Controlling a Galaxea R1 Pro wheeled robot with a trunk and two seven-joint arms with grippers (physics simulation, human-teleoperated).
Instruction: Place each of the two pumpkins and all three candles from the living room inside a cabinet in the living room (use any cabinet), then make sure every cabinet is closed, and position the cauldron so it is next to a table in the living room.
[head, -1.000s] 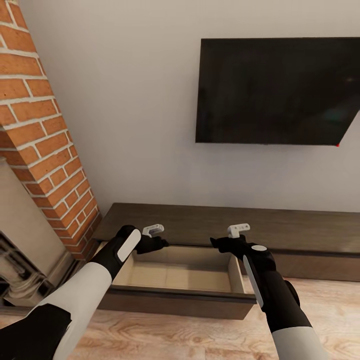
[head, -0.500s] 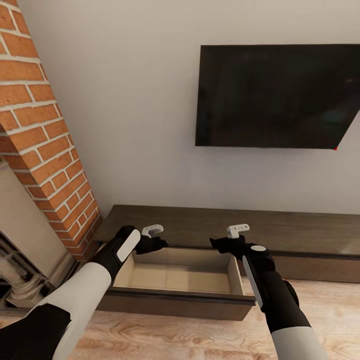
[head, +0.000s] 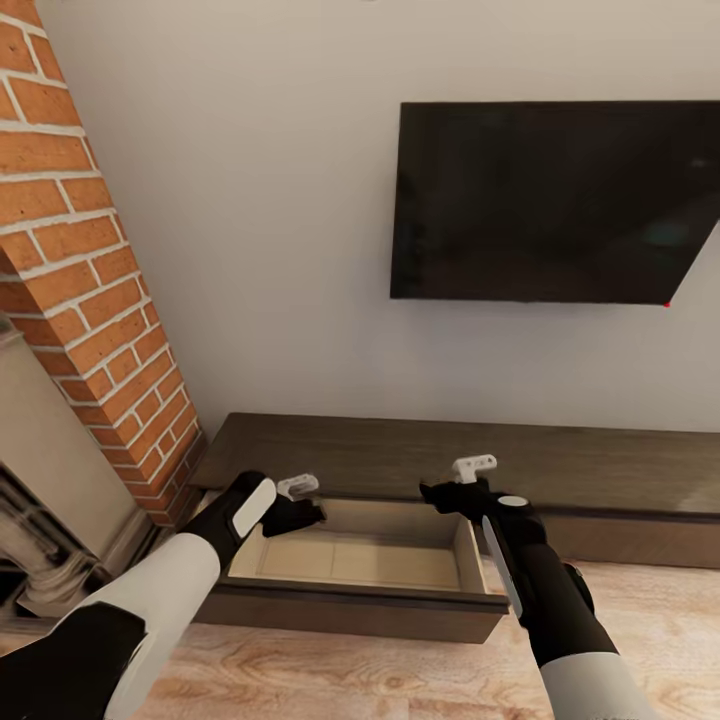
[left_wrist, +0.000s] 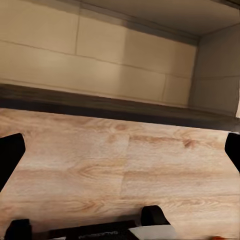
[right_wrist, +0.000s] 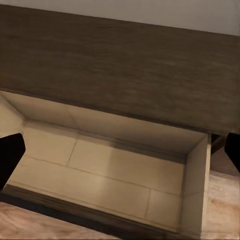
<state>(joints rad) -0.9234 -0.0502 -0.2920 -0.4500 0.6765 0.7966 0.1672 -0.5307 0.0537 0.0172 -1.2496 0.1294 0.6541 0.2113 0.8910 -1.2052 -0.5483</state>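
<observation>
**Drawer open, both hands empty**

Head view: the cabinet (head: 470, 460) runs long along the wall under the TV (head: 555, 200); its open drawer (head: 350, 560) points out toward the robot. The left gripper (head: 300, 500) and right gripper (head: 462, 482) hover over the drawer's back corners.

Left wrist view: drawer (left_wrist: 100, 60) beyond bare floor (left_wrist: 120, 165); fingers spread, holding nothing.

Right wrist view: drawer (right_wrist: 110, 170) empty; fingers spread. Best fetch pumpkins and candles before shutting it.

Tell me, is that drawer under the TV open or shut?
Open. The drawer is pulled out from the cabinet, its pale inside bare.
</observation>
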